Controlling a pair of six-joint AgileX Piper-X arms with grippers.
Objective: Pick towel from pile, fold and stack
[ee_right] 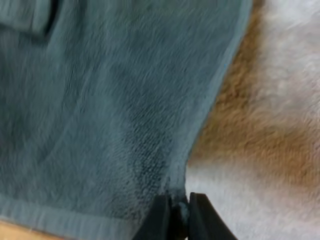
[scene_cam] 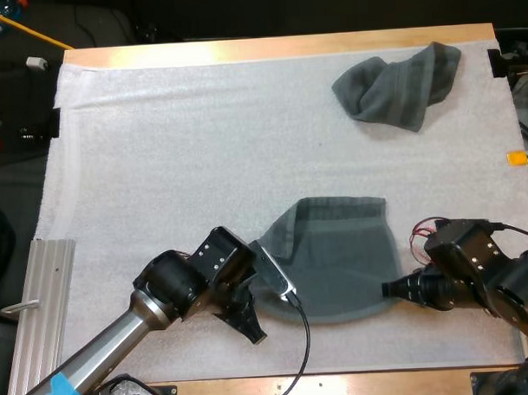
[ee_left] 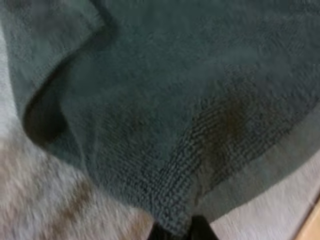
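A grey-green towel [scene_cam: 344, 264] lies spread by the near edge of the surface [scene_cam: 285, 48], left corner folded over. A crumpled towel [scene_cam: 399, 84] sits at the far right corner.

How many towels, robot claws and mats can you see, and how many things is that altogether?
Dark grey-green cloth towels: 2, one crumpled towel at the mat's far right, one spread-out towel at its near side.
Black two-fingered claws: 2, left claw and right claw, each pinching the spread-out towel's edge.
White rectangular mat: 1.
Total: 5.

Dark grey-green towel [scene_cam: 344, 264], same-coloured crumpled towel [scene_cam: 399, 89], white mat [scene_cam: 184, 148]
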